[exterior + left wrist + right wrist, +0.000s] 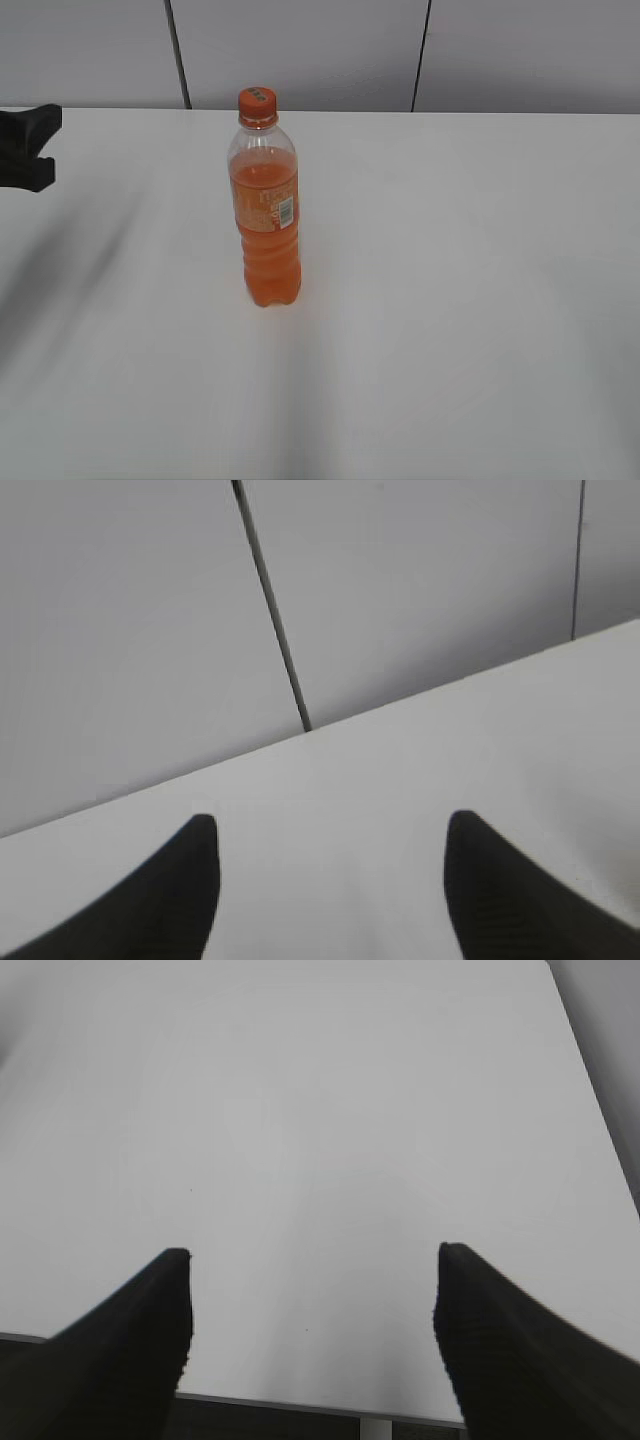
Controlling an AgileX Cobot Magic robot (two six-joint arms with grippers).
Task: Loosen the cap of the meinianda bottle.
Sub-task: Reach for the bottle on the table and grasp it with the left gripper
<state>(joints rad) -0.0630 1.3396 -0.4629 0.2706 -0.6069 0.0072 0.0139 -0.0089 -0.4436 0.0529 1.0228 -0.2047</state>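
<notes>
The meinianda bottle (267, 225) stands upright on the white table (450, 300), left of centre in the exterior view, with orange drink, an orange label and a white barcode patch. The small orange cap (257, 100) sits on its neck. My left gripper (30, 145) shows as a black shape at the far left edge, well away from the bottle. In the left wrist view it (330, 825) is open and empty over bare table. My right gripper (310, 1255) is open and empty above the table's near edge; it is out of the exterior view. Neither wrist view shows the bottle.
A grey panelled wall (300, 50) with dark vertical seams stands behind the table's far edge. The table's front edge (300, 1405) shows below the right gripper. Nothing else stands on the table.
</notes>
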